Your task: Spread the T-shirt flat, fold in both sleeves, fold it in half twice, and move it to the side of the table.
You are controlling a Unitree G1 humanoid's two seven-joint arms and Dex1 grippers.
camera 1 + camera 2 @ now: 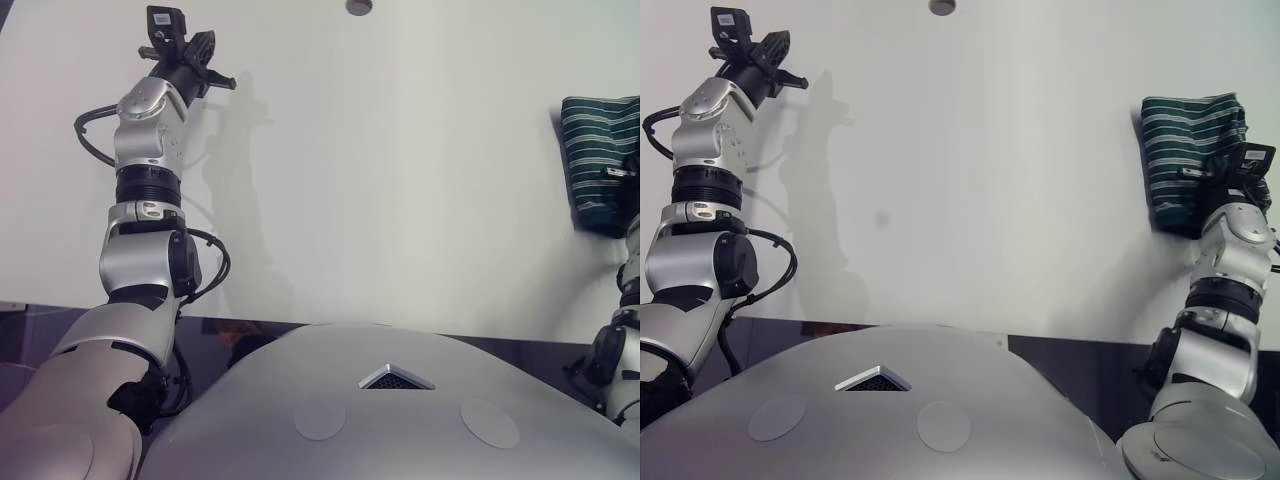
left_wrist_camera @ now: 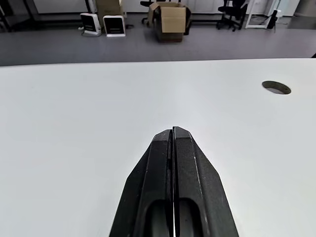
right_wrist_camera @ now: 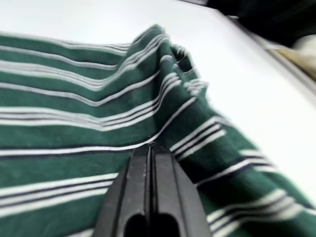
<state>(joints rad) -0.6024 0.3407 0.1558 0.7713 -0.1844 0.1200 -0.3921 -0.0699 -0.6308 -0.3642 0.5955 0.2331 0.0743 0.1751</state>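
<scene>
The T-shirt is dark green with white stripes. It lies folded in a compact bundle at the right side of the white table. My right gripper is shut and moves quickly over the bundle's near right part. In the right wrist view its tip touches the striped cloth beside a raised ridge, and I see no cloth between the fingers. My left gripper is shut and hangs above bare table at the far left. Its closed fingers hold nothing.
A round cable hole sits in the table near its far edge. Past that edge the floor holds cardboard boxes and office chairs. The table's front edge runs just ahead of my torso.
</scene>
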